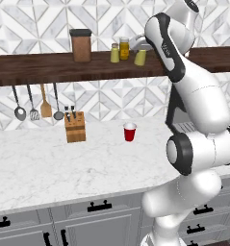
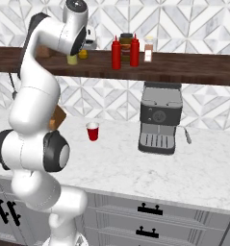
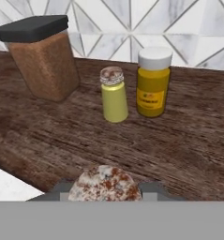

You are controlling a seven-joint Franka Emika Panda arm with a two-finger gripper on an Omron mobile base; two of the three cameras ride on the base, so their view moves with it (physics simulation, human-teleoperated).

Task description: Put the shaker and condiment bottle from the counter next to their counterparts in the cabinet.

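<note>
Counted: two shakers (image 1: 115, 53) (image 1: 140, 57), two red condiment bottles (image 2: 116, 53) (image 2: 134, 50), one red cup (image 1: 130, 131), one knife block (image 1: 75, 127), one coffee machine (image 2: 159, 117).

— Where is the arm?
— It stands tall and bends over at the top, up at shelf height.
— And the gripper (image 3: 104, 192)?
— Its two fingers are closed around the shaker (image 3: 104, 183).

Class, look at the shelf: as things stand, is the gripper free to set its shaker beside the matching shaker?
Probably yes. The gripper holds a shaker over the shelf, and the bare wood in front of the matching shaker looks open; the brown canister and yellow jar flank it.
</note>
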